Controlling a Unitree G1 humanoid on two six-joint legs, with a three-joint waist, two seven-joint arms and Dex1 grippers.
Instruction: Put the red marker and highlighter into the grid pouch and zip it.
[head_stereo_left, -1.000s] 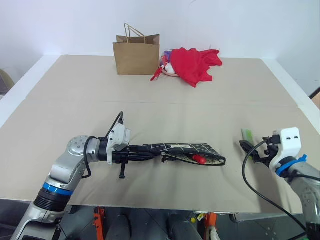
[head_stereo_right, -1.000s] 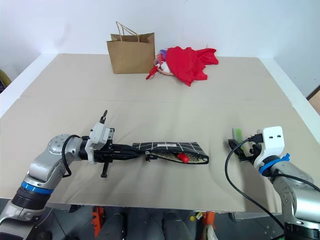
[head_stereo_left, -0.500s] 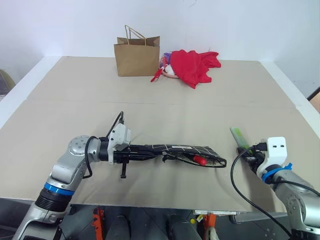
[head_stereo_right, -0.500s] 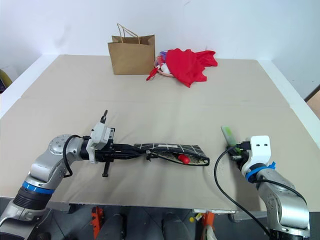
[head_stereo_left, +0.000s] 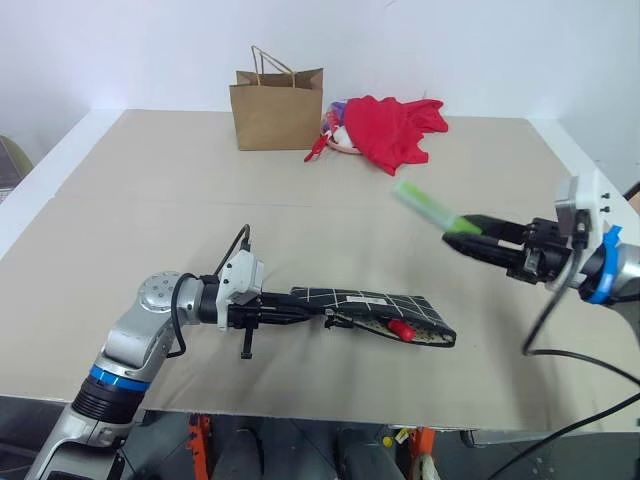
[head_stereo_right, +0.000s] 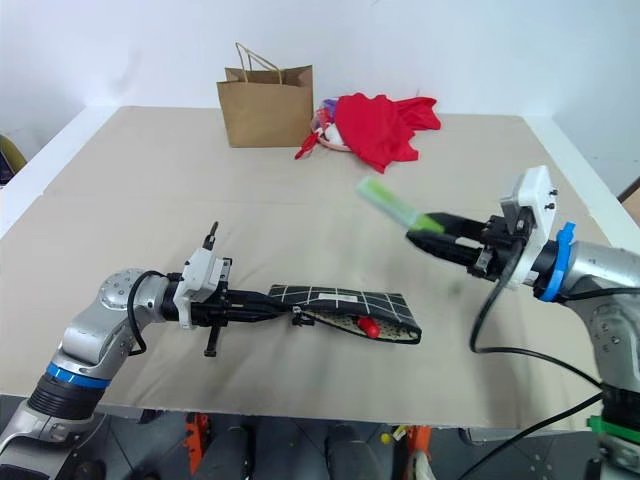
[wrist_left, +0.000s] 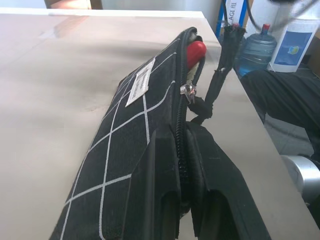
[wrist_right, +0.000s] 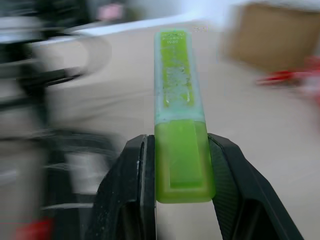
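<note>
**Highlighter lifted, pouch mouth waiting**

Highlighter (head_stereo_left: 428, 208) clamped by its green end in right gripper (head_stereo_left: 462, 225), held in the air above the table (head_stereo_left: 150, 200), above and behind the right end of grid pouch (head_stereo_left: 375, 305). Red marker (head_stereo_left: 400, 328) sits in the open mouth. Left gripper (wrist_left: 182, 165) pinched shut on the pouch's zipper edge. Advice: bring the pale tip in line with the opening, slide in beside the marker, keep the left pinch firm.

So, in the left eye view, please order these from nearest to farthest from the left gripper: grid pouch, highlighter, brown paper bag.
1. Grid pouch: clamped in the left gripper itself.
2. Highlighter: to the right, held up by the right gripper.
3. Brown paper bag: at the table's far edge.
</note>
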